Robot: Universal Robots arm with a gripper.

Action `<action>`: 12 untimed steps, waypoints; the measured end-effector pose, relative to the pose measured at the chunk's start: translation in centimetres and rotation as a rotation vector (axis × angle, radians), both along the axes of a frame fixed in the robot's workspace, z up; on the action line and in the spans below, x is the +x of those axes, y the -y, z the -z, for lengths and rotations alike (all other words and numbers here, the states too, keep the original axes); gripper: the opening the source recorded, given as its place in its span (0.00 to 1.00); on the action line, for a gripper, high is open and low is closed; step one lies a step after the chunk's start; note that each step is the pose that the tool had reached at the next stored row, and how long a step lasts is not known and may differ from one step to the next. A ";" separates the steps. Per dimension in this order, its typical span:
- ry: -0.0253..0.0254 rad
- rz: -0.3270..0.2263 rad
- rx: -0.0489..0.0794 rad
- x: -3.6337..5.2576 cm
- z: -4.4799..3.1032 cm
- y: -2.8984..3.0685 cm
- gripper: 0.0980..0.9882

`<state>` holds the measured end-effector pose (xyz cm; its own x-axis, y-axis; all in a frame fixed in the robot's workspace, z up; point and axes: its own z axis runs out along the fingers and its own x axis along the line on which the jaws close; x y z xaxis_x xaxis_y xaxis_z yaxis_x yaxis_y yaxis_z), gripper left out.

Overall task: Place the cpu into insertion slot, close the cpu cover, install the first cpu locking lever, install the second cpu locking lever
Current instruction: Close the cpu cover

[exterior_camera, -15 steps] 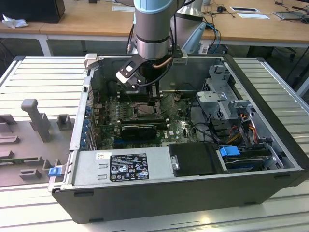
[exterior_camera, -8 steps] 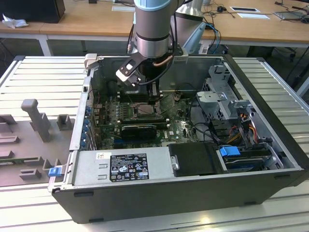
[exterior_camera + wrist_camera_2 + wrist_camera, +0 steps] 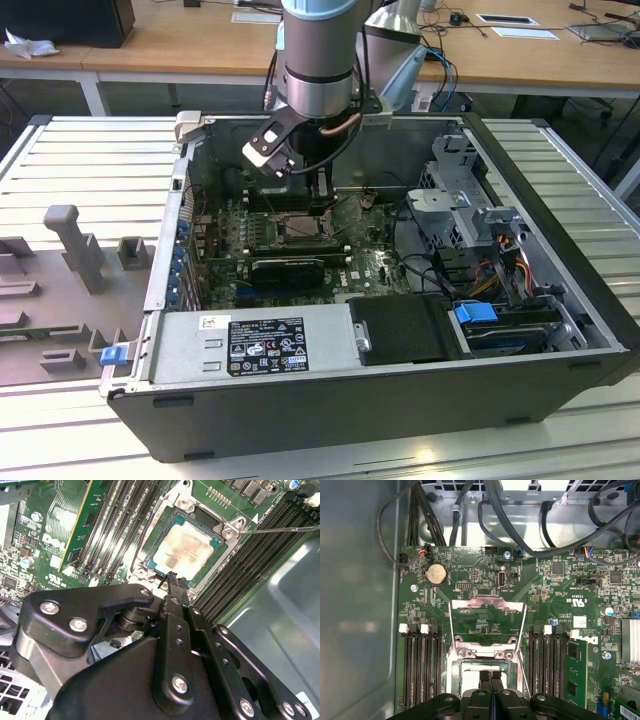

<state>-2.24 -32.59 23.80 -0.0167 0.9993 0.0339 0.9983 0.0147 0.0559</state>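
The gripper (image 3: 490,675) is hovering pinched shut, gripping nothing, right over the cpu (image 3: 185,550), which is sitting in the insertion slot (image 3: 151,547) mid green board (image 3: 545,595). The cpu cover (image 3: 470,601) is standing open. Chip's probably light, stiff, fragile, so edges only.

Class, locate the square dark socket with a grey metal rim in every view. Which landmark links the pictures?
Exterior view: the insertion slot mid-board, under the black gripper.
Second wrist view: the slot's rim surrounds the pale silver square cpu.
First wrist view: the slot adjoins the open silvery cpu cover frame.
Landmark: long black memory slots flank it.
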 end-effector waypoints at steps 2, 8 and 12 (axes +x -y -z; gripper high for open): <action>0.0001 0.000 0.000 0.01 -0.32 -0.01 0.01; 0.0001 0.000 0.000 0.00 -1.23 -0.02 0.01; 0.0001 0.000 0.000 0.19 -1.49 -0.02 0.01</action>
